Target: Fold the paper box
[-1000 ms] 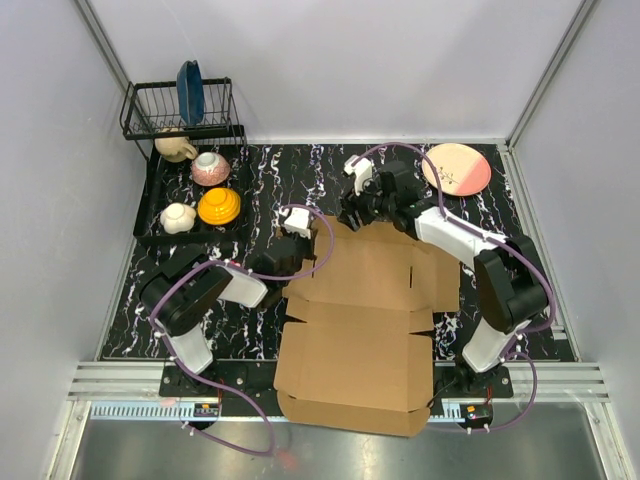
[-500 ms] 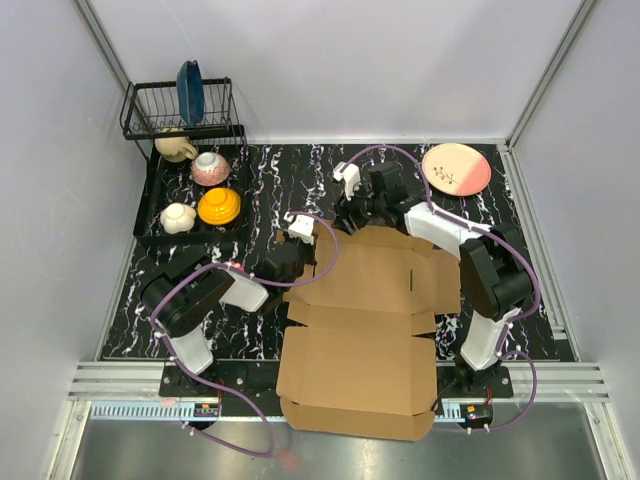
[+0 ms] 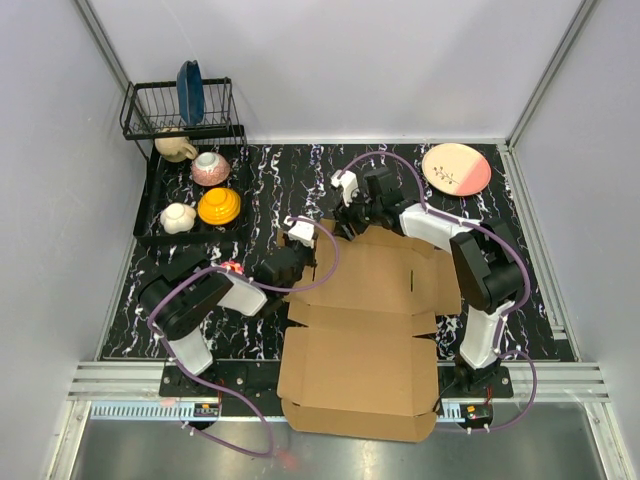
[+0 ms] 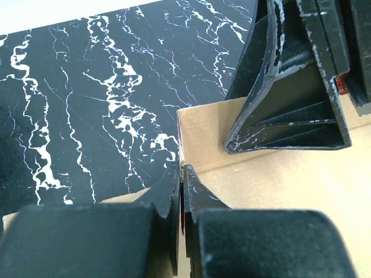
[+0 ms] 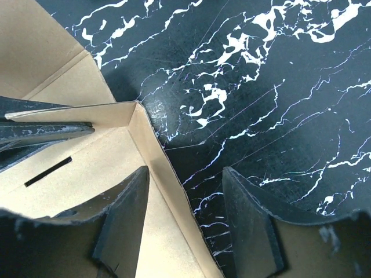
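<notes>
1. Between the right gripper's [image 5: 185,172] spread fingers [image 5: 124,214] stands a raised flap of the big brown cardboard paper box [image 3: 365,285].
2. The left gripper [image 4: 180,174] pinches its side edge.
3. Flap-raising step; next, right fingers probably must close.

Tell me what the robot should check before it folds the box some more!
1. Left gripper pinching the paper box edge: ok, shut on it.
2. Right gripper around the raised flap: ok, open, one finger each side.
3. Flap standing up: ok.
4. Pink plate and yellow bowl away from the box: ok.
5. Grip strong enough: cannot tell.
</notes>
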You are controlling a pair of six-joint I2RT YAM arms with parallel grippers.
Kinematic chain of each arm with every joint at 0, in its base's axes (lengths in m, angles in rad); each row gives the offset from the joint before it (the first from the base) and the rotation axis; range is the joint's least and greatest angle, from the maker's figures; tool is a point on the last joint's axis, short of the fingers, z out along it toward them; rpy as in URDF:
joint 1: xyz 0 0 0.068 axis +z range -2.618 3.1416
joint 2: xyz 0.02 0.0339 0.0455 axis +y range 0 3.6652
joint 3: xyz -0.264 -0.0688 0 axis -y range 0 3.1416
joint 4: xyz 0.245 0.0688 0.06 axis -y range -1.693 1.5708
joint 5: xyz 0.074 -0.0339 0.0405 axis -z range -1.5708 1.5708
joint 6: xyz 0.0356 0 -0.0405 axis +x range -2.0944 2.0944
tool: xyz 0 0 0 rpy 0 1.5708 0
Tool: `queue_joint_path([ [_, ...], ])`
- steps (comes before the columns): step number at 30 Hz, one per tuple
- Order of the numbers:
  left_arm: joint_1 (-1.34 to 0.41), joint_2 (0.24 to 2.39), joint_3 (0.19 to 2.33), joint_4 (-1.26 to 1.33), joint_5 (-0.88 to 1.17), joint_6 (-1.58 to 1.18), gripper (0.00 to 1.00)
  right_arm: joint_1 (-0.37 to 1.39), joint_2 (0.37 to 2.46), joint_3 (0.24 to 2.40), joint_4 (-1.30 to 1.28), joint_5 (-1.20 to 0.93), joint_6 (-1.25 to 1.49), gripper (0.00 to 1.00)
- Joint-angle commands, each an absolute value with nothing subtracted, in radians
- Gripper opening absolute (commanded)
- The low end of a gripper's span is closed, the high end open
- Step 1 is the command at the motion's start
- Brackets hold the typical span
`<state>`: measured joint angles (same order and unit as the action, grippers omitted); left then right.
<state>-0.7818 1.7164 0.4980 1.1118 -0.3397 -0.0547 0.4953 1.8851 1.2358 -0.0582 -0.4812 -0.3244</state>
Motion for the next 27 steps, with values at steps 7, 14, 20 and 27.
queue_joint_path([
  [7,-0.795,1.698,0.491,1.207,-0.385,-0.029,0.0,0.502,1.842,1.169,-0.048,-0.471,-0.341,0.4],
  [14,-0.795,1.684,0.512,1.171,-0.41,-0.032,0.04,0.503,1.812,1.157,-0.058,-0.448,-0.322,0.2],
  [20,-0.795,1.646,0.564,1.063,-0.466,-0.04,0.36,0.515,1.775,1.172,-0.075,-0.339,-0.307,0.0],
  [27,-0.795,1.523,0.768,0.588,-0.701,-0.061,0.7,0.564,1.691,1.123,-0.035,-0.073,-0.313,0.0],
])
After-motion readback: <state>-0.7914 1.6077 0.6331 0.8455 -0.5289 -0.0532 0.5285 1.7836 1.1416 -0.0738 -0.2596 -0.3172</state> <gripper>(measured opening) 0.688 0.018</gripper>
